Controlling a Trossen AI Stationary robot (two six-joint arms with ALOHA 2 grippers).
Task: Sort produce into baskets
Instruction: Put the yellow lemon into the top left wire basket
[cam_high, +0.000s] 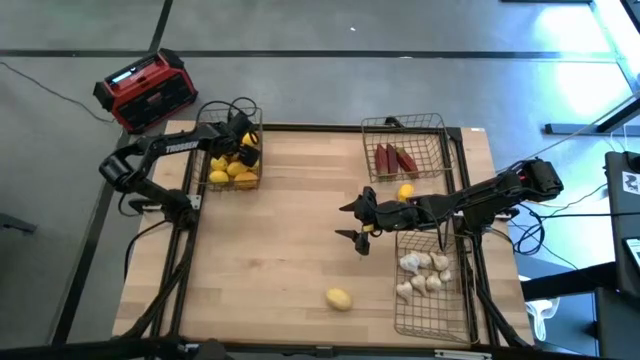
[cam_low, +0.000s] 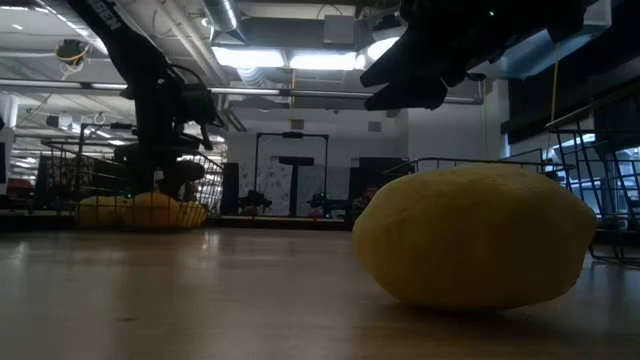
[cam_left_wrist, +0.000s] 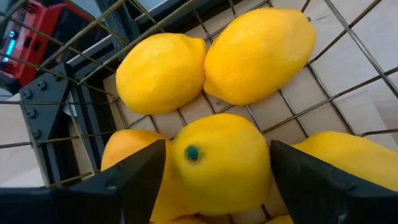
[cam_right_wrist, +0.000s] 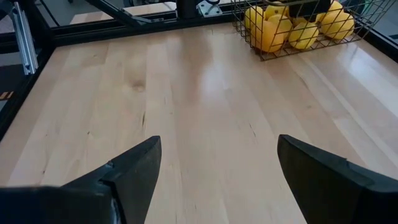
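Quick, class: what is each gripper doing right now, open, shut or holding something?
Left gripper: open, fingers either side of a lemon in the basket; a grip cannot be told.
Right gripper: open, holding nothing, above the bare table.

Counts, high view unless noted:

- wire baskets: 3, namely the left basket, the far right basket and the near right basket
- yellow fruits in the left basket: about 8; left wrist view shows at least 5 and the claw hides part of the pile
- loose lemons on the worktop: 1, plus a potato
- dark red pieces: 3
- garlic bulbs: roughly 6, clumped, exact count unclear
- red-and-black box: 1
- arms: 2
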